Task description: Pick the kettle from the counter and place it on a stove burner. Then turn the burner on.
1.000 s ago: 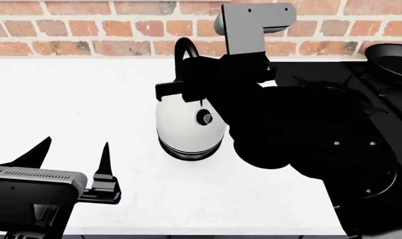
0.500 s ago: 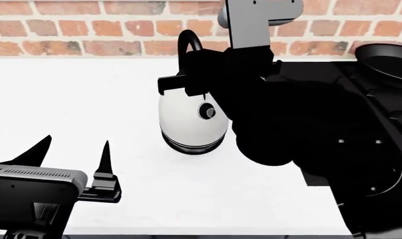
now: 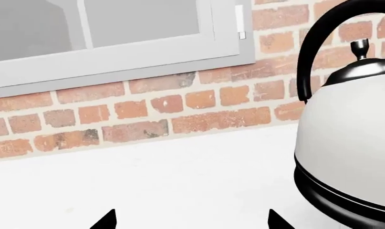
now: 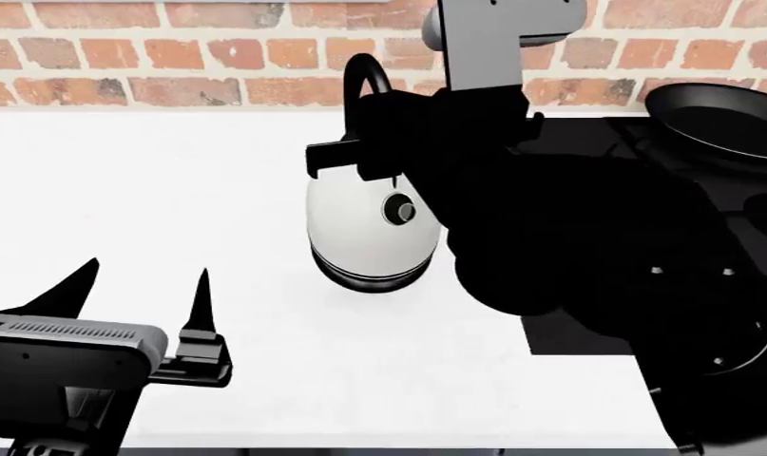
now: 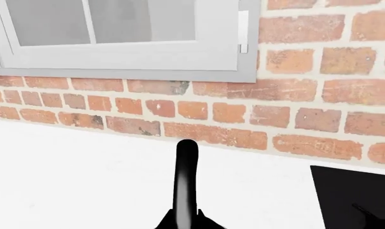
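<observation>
- Waiting at the near edge of the counter (image 4: 143, 199), the left gripper (image 4: 143, 304) hangs empty with its two pointed fingers spread apart; in its own wrist view only the two tips show at the bottom.
- Beyond it, toward the middle of the counter and close to the near left corner of the black cooktop (image 4: 586, 337), is the kettle (image 4: 364, 233). Whether its dark ringed base touches the surface or rides just clear of it cannot be told.
- The right gripper (image 4: 390, 142) sits at the top of the kettle's arched handle (image 5: 186, 181). The right wrist view shows the handle rising between the two finger bases, so it looks clamped on the handle, though the pads themselves are hidden.
- To do the carry well, I would keep the kettle upright, since a grip high on the arch lets the body swing. Lift high enough to clear the grate prongs, and move sideways slowly.
- The large round burner is mostly hidden behind the right arm in the head view, so its centre should be checked before lowering.
- At the far right corner of the cooktop sits a frying pan (image 4: 725, 119); keep the kettle's path well apart from it.
- Behind everything runs the brick wall (image 4: 167, 52), with a grey window frame (image 5: 129, 62) above.
</observation>
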You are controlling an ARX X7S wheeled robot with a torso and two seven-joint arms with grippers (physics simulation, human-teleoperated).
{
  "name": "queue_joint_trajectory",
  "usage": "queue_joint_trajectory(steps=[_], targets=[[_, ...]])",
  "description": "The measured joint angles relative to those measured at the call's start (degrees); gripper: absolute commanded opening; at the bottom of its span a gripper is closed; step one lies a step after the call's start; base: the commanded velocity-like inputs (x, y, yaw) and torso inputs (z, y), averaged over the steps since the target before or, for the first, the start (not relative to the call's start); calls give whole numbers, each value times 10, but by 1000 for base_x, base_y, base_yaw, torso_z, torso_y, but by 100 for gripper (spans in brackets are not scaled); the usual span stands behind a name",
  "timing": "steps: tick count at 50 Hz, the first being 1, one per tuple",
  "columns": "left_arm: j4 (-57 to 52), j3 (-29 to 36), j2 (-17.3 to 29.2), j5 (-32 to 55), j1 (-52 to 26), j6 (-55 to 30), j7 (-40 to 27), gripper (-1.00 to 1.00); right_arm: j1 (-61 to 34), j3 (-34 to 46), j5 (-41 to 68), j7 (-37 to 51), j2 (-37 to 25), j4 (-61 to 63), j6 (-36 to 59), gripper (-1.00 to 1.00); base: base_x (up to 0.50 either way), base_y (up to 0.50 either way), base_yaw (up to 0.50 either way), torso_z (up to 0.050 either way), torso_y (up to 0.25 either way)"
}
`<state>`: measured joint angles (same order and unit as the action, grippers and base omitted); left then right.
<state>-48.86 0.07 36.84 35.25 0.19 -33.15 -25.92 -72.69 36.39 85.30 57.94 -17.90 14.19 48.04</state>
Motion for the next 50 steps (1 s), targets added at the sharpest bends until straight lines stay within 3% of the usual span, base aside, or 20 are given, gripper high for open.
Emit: queue_joint_trajectory(steps=[50], targets=[[8, 6, 4, -2, 5, 12, -1, 100, -9, -1, -7, 0, -14, -4, -11, -100, 0, -182, 0, 0, 1]])
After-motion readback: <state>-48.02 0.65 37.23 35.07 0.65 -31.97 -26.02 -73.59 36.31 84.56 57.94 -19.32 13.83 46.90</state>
